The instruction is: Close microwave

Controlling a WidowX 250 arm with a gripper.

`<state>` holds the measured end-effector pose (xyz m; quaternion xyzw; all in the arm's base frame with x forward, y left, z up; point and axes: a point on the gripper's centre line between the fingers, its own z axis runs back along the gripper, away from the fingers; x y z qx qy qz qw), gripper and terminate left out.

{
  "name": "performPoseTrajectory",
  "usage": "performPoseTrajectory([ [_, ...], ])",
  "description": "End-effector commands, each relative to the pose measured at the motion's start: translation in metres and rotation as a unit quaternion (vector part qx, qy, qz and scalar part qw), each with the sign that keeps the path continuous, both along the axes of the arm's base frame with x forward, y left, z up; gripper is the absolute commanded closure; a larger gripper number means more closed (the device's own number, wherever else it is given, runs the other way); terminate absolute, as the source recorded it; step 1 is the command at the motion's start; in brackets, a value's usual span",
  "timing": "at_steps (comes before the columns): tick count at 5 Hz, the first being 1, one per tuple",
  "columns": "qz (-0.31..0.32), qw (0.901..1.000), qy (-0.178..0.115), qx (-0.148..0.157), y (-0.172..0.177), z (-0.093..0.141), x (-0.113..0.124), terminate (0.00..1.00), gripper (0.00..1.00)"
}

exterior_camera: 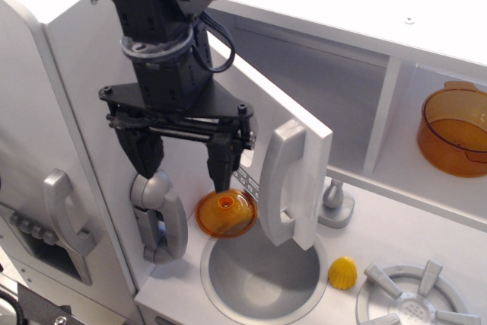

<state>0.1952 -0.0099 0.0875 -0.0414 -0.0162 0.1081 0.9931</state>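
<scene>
The microwave [319, 85] is a white box compartment and its inside shows open. Its white door [304, 138] stands swung out toward me, with the long handle [288, 180] at its free edge. A bit of the button strip [247, 183] shows; the window is hidden behind the arm. My black gripper [183, 164] is open and empty. It hangs at the door's outer face, left of the handle, with one finger [220, 167] close to the door.
An orange lid [226, 213] lies by the round sink [262, 273]. A yellow piece [342, 272], a grey knob [335, 202], a stove burner [415, 302] and an orange pot [455, 131] are to the right. Grey cabinet handles [158, 215] sit below the gripper.
</scene>
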Motion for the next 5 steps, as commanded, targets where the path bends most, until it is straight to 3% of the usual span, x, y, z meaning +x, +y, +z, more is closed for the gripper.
performPoseTrajectory([
  [1, 0.008, 0.9957, -0.092, 0.004, -0.005, 0.016, 0.033, 0.0, 0.0],
  [3, 0.036, 0.9931, -0.111, -0.006, -0.017, 0.018, 0.07, 0.0, 0.0],
  [5, 0.021, 0.9811, -0.192, -0.005, -0.019, 0.023, 0.087, 0.0, 0.0],
])
